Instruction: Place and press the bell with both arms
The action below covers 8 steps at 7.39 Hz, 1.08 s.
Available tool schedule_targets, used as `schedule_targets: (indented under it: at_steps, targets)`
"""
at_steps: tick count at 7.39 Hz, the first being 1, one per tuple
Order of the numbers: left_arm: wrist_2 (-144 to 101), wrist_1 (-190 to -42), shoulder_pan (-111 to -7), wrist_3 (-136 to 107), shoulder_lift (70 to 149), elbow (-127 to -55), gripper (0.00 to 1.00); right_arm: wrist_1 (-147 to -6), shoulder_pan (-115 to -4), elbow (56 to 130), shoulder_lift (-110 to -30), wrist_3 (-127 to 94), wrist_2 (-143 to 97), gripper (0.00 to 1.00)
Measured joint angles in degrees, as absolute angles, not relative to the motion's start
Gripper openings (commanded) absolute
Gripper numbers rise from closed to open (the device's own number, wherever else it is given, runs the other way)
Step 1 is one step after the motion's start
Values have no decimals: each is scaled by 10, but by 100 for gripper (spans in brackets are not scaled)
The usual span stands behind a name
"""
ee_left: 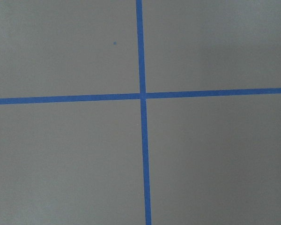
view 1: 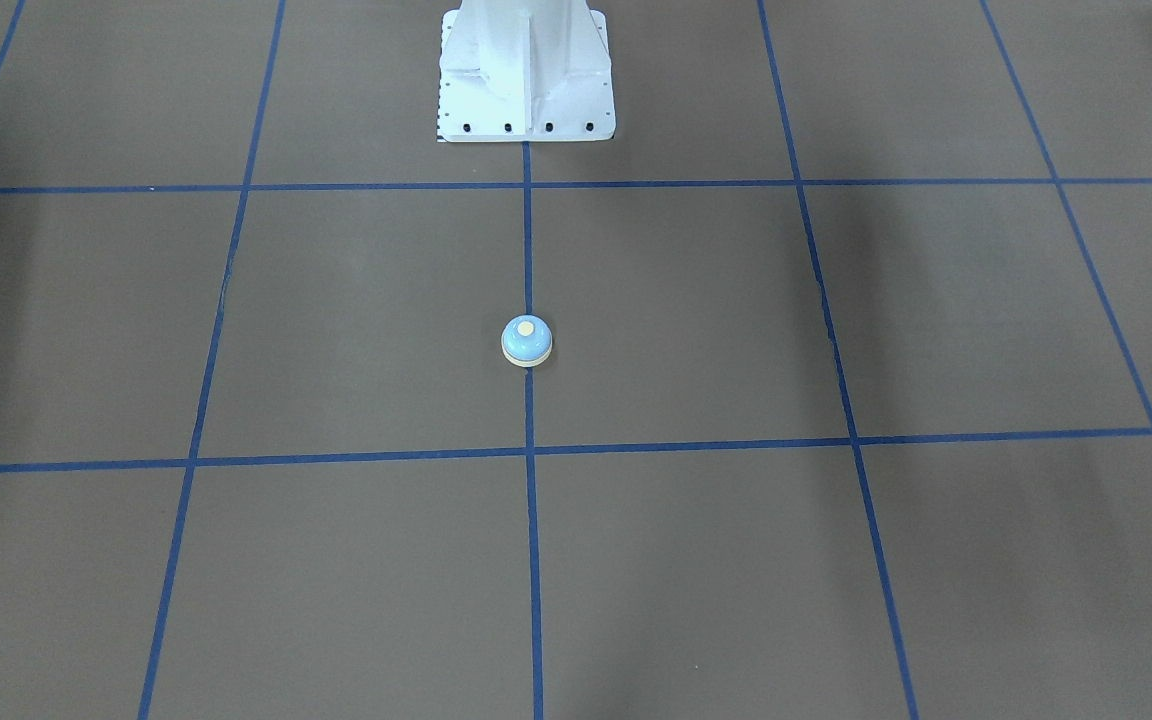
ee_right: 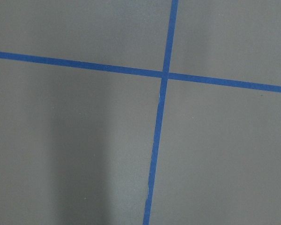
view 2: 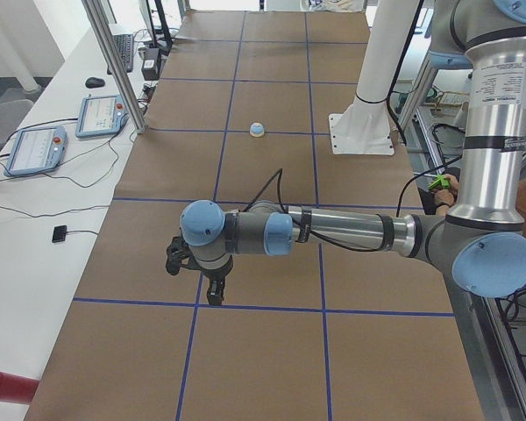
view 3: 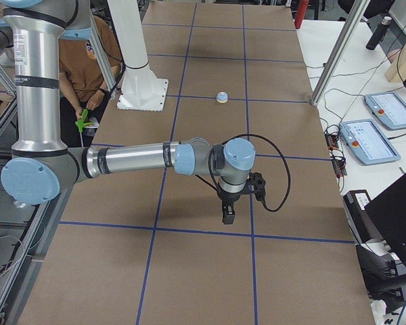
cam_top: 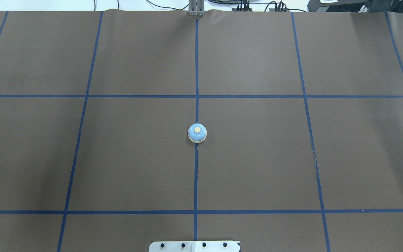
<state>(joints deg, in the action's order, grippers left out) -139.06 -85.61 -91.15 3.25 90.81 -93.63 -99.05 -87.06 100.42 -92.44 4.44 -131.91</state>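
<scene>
The bell [view 1: 526, 341] is small, with a light blue dome, cream base ring and cream button. It stands upright on the centre blue tape line, also in the overhead view [cam_top: 197, 133] and both side views [view 2: 257, 130] [view 3: 222, 97]. No arm shows in the front or overhead views. My left gripper [view 2: 214, 296] points down over the table's left end, far from the bell. My right gripper [view 3: 228, 217] points down over the right end, also far from it. I cannot tell whether either is open or shut. The wrist views show only brown paper and tape crossings.
The white bolted pedestal [view 1: 526, 70] stands at the robot's side of the table [cam_top: 257, 157]. Teach pendants [view 2: 35, 149] [view 3: 386, 108] and cables lie on the white benches. A seated person [view 3: 81, 61] is behind the pedestal. A metal post [view 2: 114, 61] stands at the far table edge.
</scene>
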Motion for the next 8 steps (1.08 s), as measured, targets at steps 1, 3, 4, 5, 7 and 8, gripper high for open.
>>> schedule_targets:
  at_steps: [1,3,4,5,7,8]
  targets:
    - [-1391,-856,-911,32,908,-936,100,-991,-871,1005,-925,45,-1319,100]
    - [-1391,-856,-911,33,908,-935,100,-991,-871,1004,-925,45,-1318,100]
    - [-1391,-856,-911,33,908,-934,100,-991,-871,1003,-925,45,-1319,100]
    - [-1391,-855,-911,32,908,-932,100,-991,-871,1003,-925,44,-1319,100]
    - [-1367,-855,-911,32,909,-933,100,-991,-871,1003,-925,44,-1318,100]
    - [-1345,-854,-911,32,909,-935,100,-991,-871,1003,-925,44,-1318,100]
